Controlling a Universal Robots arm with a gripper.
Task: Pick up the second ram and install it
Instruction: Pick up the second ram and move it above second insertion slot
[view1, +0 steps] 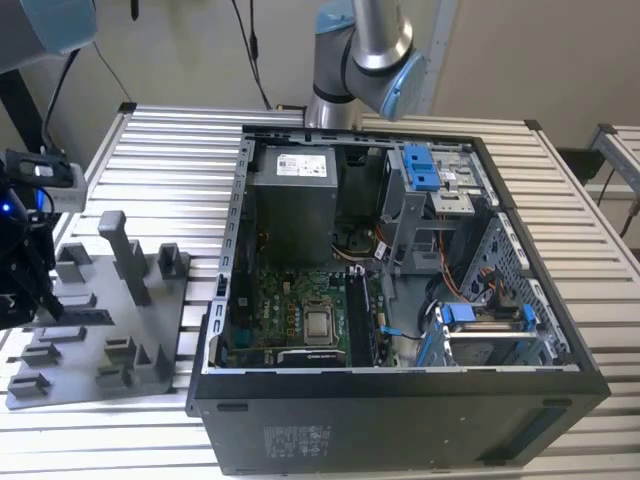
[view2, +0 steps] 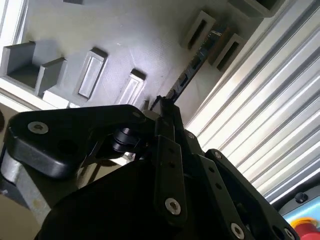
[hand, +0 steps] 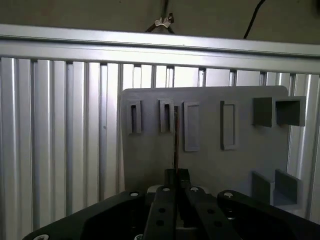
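Grey plate (view1: 165, 305) sat on counter (view1: 170, 150), at exterior view's lower left. Over it, second ram (hand: 176, 132) stood on edge. Shut hand (hand: 177, 175) pinched ram's end. End grip could let ram tip, slip, or catch on blocks (hand: 134, 117).

slotted blocks (hand: 166, 116) flank the second ram (hand: 176, 140) beyond the pincer (hand: 176, 172).

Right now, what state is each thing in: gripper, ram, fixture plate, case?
Gripper: shut on the ram.
Ram: on edge above the fixture plate, one end gripped.
Fixture plate: flat on the table.
Case: side open, motherboard exposed.
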